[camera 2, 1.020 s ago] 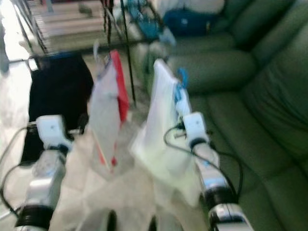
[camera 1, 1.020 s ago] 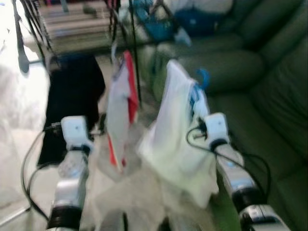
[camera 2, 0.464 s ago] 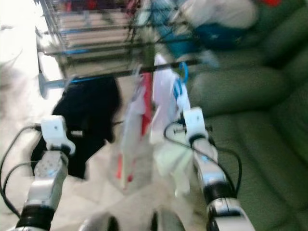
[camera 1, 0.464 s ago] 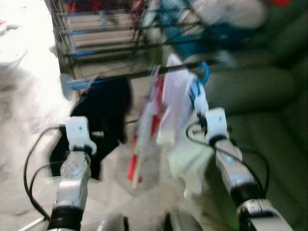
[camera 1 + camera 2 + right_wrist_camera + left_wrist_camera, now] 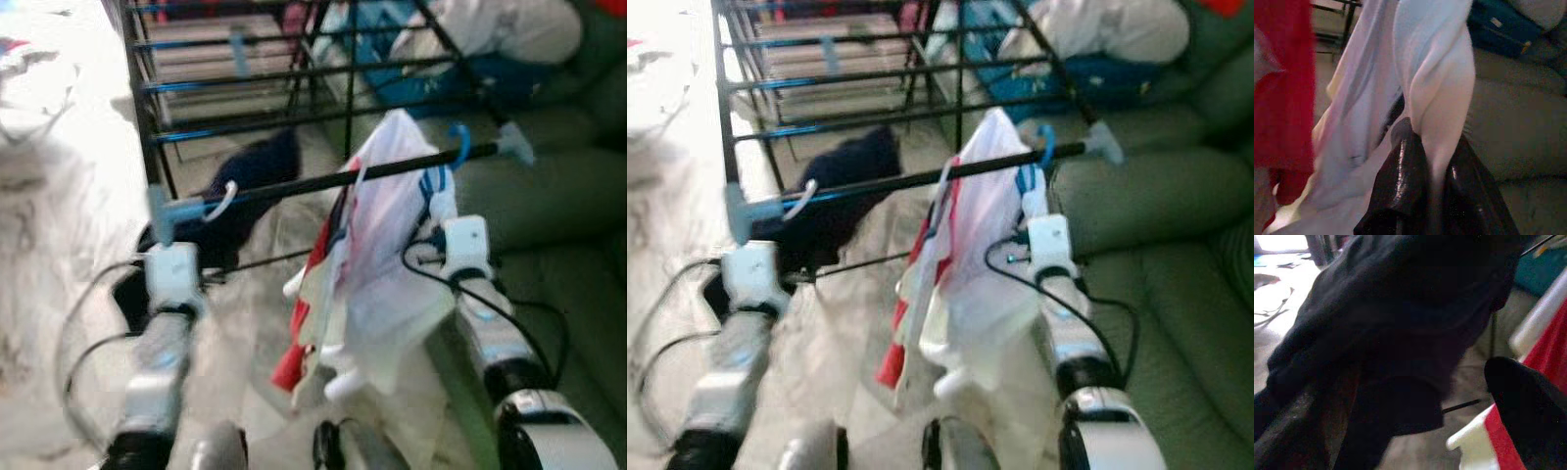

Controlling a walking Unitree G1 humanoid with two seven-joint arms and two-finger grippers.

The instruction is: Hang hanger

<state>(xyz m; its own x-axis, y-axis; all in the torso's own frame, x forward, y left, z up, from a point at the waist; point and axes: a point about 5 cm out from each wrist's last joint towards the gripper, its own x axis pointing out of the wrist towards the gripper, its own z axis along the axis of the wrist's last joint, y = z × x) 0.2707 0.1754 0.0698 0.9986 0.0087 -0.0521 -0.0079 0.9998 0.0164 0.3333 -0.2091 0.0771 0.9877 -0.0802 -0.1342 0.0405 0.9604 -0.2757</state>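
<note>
A white garment (image 5: 392, 257) hangs on a blue hanger whose hook (image 5: 458, 143) curves over the black rail (image 5: 294, 184) of a drying rack, near the rail's right end. My right gripper (image 5: 1432, 147) is shut on the white cloth just below that hook; its fingers (image 5: 1400, 181) pinch a fold. A red and white garment (image 5: 312, 311) hangs on the rail beside it. A black garment (image 5: 245, 181) hangs by a white hook (image 5: 225, 199) further left. My left gripper (image 5: 1410, 396) is open, facing the black garment (image 5: 1400, 323) and holding nothing.
A green sofa (image 5: 558, 196) runs along the right, with a pile of laundry (image 5: 500, 29) at its far end. The rack's upper bars (image 5: 245, 73) stand behind the rail. Pale marble floor (image 5: 59, 245) lies to the left.
The camera has swung, bringing the rack rail up close. My right gripper has carried the white garment along, and its blue hook now sits at the rail. The left arm has moved too.
</note>
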